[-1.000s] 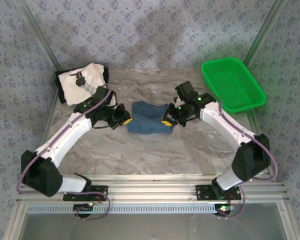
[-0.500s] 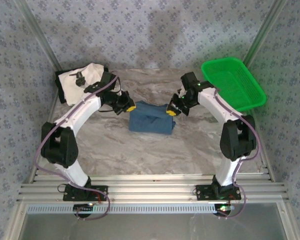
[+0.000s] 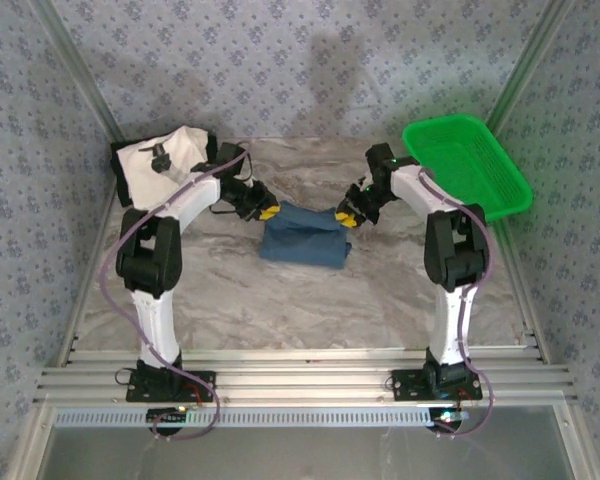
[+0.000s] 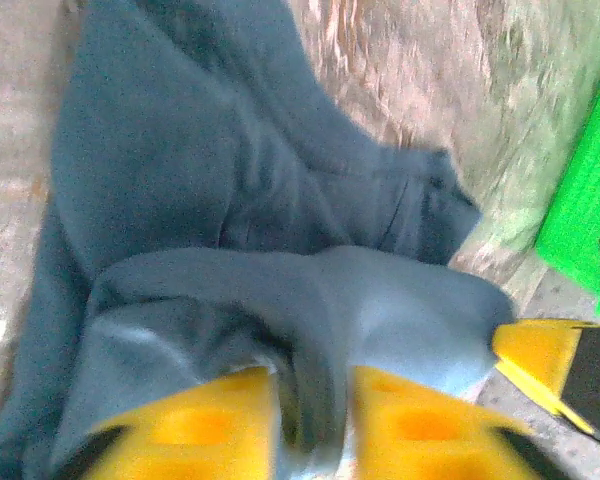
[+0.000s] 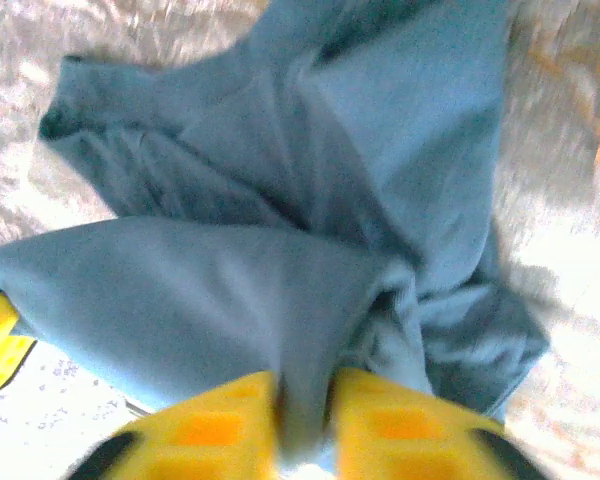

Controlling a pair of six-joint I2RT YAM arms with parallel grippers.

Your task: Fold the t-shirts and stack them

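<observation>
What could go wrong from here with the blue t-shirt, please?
The left end effector and right end effector each pinch only a narrow bunch of the teal-blue t-shirt, so an edge might slip free. The cloth lies rumpled, so the fold may come out uneven.

I see the blue shirt [image 3: 302,238] as soft, matt, creased cloth. Beneath it the table [image 3: 280,300] looks smooth, stone-patterned and faintly shiny. Right of the shirt, the green basket [image 3: 445,124] is glossy meshed plastic. Left of it, the white shirt [image 3: 180,150] is matt cloth.
</observation>
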